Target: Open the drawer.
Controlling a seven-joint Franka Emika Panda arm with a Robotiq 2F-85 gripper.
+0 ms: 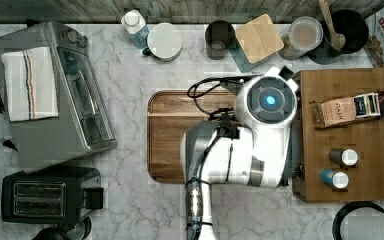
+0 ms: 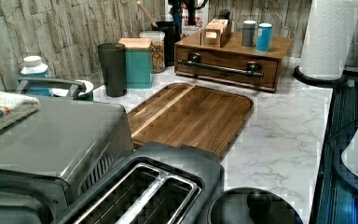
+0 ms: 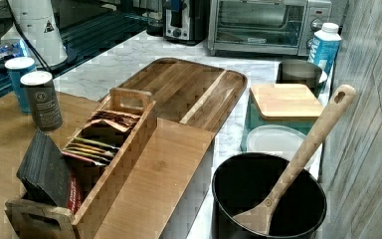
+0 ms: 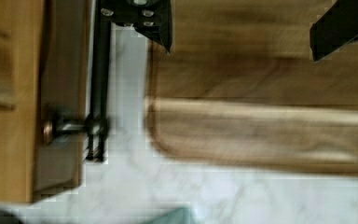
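Drawer (image 2: 223, 70): shut flush in its wooden cabinet (image 2: 279, 46), which stood on the marble tabletop (image 2: 279, 135) near the back wall, just beside the dark wooden tray (image 2: 191, 116). Black bar handle (image 4: 100, 79) ran across its front. Claw (image 4: 242, 32): released, fingers (image 4: 158, 23) spread wide, hanging above the tray's edge, well above the height of the handle, not touching.
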